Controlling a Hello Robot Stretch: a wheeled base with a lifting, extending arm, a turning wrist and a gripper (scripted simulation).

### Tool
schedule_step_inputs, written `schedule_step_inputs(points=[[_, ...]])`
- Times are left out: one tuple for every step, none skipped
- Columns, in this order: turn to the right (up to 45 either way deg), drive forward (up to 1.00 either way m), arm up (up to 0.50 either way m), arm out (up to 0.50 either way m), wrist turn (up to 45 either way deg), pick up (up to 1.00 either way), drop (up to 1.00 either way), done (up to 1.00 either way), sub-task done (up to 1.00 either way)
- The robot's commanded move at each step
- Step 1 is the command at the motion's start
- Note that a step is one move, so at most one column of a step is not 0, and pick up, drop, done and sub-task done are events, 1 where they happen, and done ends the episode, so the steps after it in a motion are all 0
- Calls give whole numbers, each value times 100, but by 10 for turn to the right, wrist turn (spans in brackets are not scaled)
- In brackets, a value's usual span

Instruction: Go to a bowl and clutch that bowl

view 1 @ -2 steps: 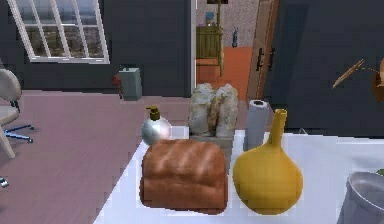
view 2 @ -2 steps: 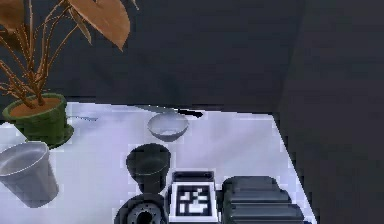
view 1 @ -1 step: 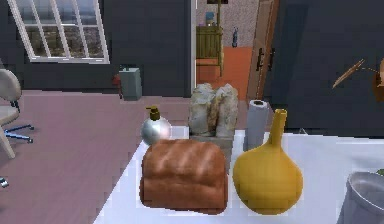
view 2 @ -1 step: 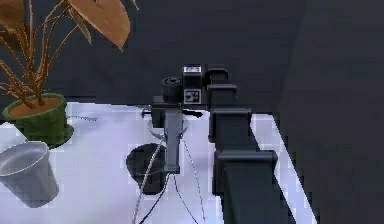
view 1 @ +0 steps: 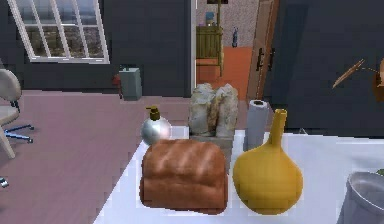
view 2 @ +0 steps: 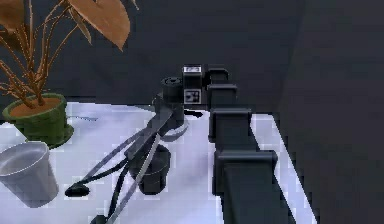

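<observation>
Where the arm [view 2: 245, 165] is reaching: it is stretching out over the white tabletop [view 2: 100, 140], close to that tabletop's right edge in the arm side view.
Tool [view 2: 90, 197]: its thin fingers are slanting down toward the tabletop's near edge; whether it is grasping anything cannot be told.
Bowl: a small round dark vessel [view 2: 152, 172], possibly the bowl, is sitting on the tabletop right by the fingers; whether they are touching it cannot be told.
Cup [view 2: 28, 172]: grey, it is standing by the left edge.
Plant [view 2: 40, 115]: it is standing in a green pot at the far left corner.
Forward view: a brown loaf [view 1: 185, 175] is lying near the tabletop's left edge, with a yellow vase [view 1: 267, 175] standing just beside it, a silver flask [view 1: 154, 127] at the far left corner and a paper roll [view 1: 257, 125] at the far edge.
</observation>
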Motion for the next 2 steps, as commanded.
schedule_step_inputs(points=[[0, 0, 0, 0, 450, 0, 0, 0, 0], [0, 0, 0, 0, 450, 0, 0, 0, 0]])
